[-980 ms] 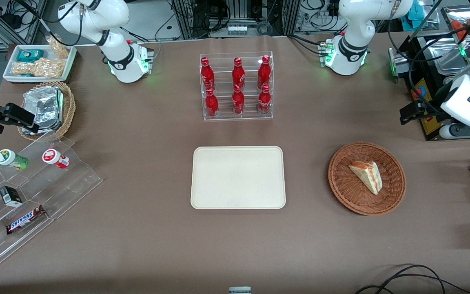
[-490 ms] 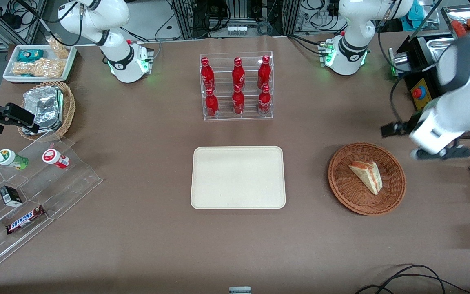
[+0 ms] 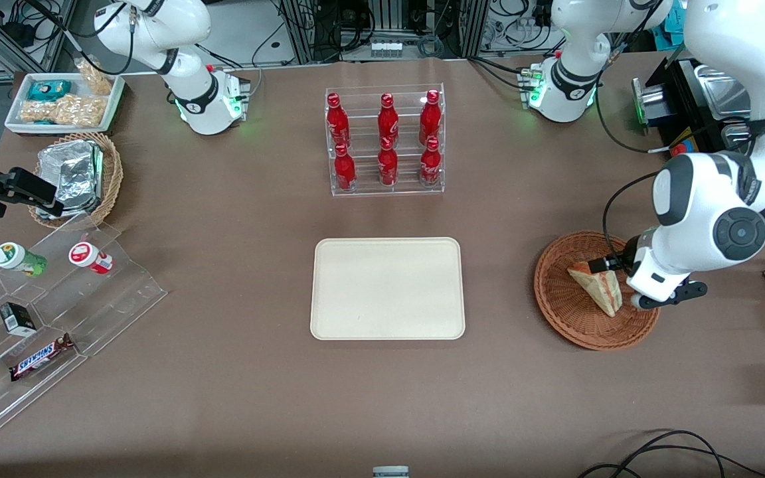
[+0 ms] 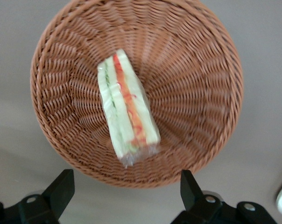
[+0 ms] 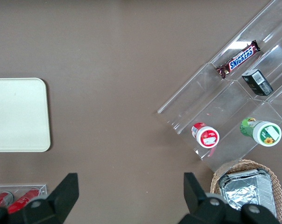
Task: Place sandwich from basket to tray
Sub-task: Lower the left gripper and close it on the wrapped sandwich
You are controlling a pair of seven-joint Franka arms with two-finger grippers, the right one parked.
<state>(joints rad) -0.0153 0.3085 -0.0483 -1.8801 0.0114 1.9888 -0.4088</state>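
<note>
The sandwich (image 3: pixel 596 285), a clear-wrapped wedge with red-orange and green layers, lies in the round reddish-brown basket (image 3: pixel 558 312) toward the working arm's end of the table. My left gripper (image 3: pixel 648 287) hangs above the basket, over the edge of the sandwich. In the left wrist view the gripper (image 4: pixel 126 181) is open and empty, its fingertips (image 4: pixel 62 183) spread wide above the basket's rim (image 4: pixel 192 84), with the sandwich (image 4: pixel 124 114) lying between their lines. The cream-beige tray (image 3: pixel 388 289) sits bare at the table's middle, and a corner of it shows in the right wrist view (image 5: pixel 17 114).
A clear rack of red bottles (image 3: pixel 386 143) stands farther from the camera than the tray. A stepped acrylic stand with snacks (image 3: pixel 44 312), a tan basket of foil packets (image 3: pixel 80 174) and a white snack tray (image 3: pixel 64 99) lie toward the parked arm's end. Black equipment (image 3: pixel 694 113) stands near the working arm.
My left arm has swung in from the table's end and come down over the basket, now hanging above the sandwich. The sandwich, basket and tray have not moved.
</note>
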